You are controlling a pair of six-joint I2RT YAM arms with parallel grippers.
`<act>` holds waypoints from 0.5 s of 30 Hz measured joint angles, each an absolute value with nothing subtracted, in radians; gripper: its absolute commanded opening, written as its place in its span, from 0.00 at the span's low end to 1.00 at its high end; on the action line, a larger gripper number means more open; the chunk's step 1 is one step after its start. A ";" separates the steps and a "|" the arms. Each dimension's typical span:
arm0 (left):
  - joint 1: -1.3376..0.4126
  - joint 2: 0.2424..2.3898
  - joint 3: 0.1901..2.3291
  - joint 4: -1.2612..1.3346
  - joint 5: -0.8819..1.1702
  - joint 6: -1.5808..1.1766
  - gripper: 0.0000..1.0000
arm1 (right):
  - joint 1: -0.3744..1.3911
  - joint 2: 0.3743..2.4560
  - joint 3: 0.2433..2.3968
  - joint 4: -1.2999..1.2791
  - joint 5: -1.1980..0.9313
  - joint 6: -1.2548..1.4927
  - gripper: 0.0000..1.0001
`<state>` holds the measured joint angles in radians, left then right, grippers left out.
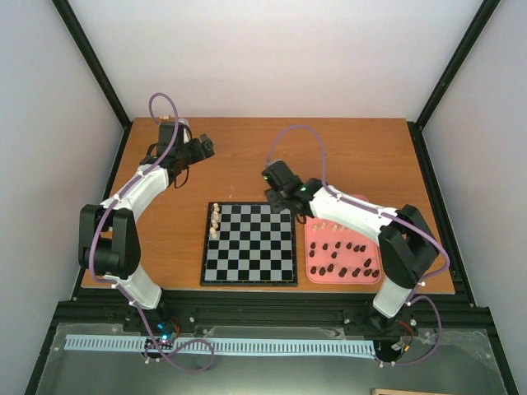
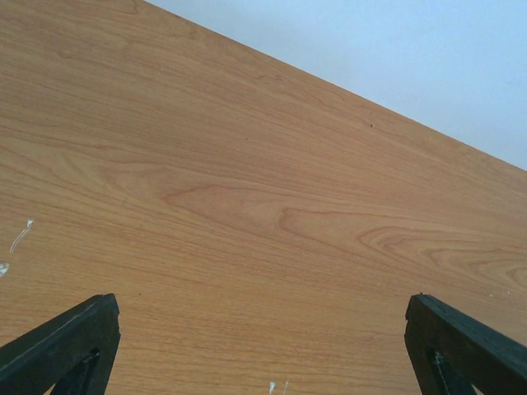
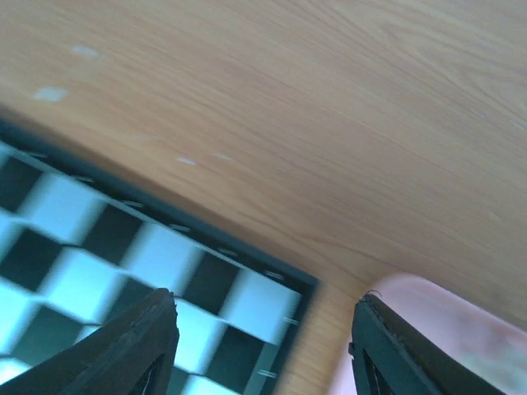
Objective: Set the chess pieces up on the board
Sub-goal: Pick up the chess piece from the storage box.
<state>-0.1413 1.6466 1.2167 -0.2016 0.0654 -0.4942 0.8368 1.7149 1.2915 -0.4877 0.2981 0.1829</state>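
The board point(image 1: 249, 247) lies flat in the middle of the table. Several pale chess pieces point(image 1: 215, 220) stand in its far left column. Dark pieces point(image 1: 342, 257) and a few pale ones point(image 1: 329, 227) lie in the pink tray point(image 1: 311, 262) right of the board. My right gripper point(image 1: 273, 197) hovers at the board's far right corner. In the right wrist view that gripper point(image 3: 265, 300) is open and empty above the board's corner point(image 3: 123, 239) and the tray's rim point(image 3: 445, 321). My left gripper point(image 1: 206, 148) is over bare wood at the far left, where it point(image 2: 262, 304) stands wide open and empty.
The wooden table point(image 1: 247, 156) ends at a black frame rail on each side. White walls enclose the cell. The arms' bases sit at the near edge.
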 measured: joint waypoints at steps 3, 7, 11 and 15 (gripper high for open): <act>-0.141 1.647 1.217 -0.202 0.072 -0.493 1.00 | 0.751 1.692 1.225 -0.512 0.358 0.208 0.59; -0.141 1.647 1.217 -0.202 0.078 -0.493 1.00 | 0.647 1.637 1.157 -0.541 0.414 0.235 0.57; -0.141 1.647 1.217 -0.202 0.080 -0.493 1.00 | 0.543 1.571 1.109 -0.546 0.445 0.255 0.55; -0.141 1.647 1.217 -0.202 0.084 -0.493 1.00 | 0.469 1.547 1.073 -0.543 0.459 0.265 0.53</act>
<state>-0.1413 1.6466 1.2167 -0.2016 0.0837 -0.4927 0.4686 1.5467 1.0725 -0.5430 0.4591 0.2653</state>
